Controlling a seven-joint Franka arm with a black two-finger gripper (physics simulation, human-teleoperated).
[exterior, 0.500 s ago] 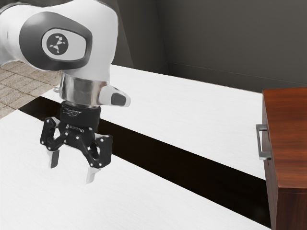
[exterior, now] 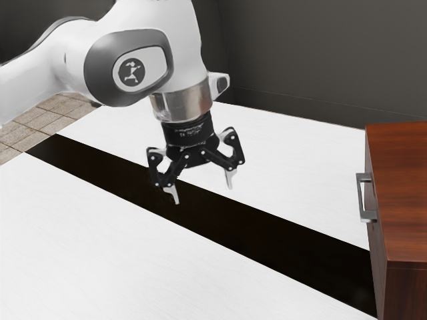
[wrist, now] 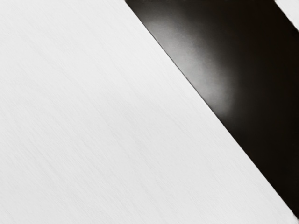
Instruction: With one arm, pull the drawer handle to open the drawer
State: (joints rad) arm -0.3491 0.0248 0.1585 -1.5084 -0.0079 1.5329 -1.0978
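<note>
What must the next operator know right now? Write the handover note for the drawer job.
Gripper: open and empty, fingers pointing down over the black stripe of the white table.
Things: wooden cabinet at the exterior view's right edge. Its metal drawer handle is on the face turned toward the arm, well apart from the gripper.
Done: no contact with the handle. Nothing looks pulled out of the cabinet face.
Left: reach the handle, close on it, pull it open.
</note>
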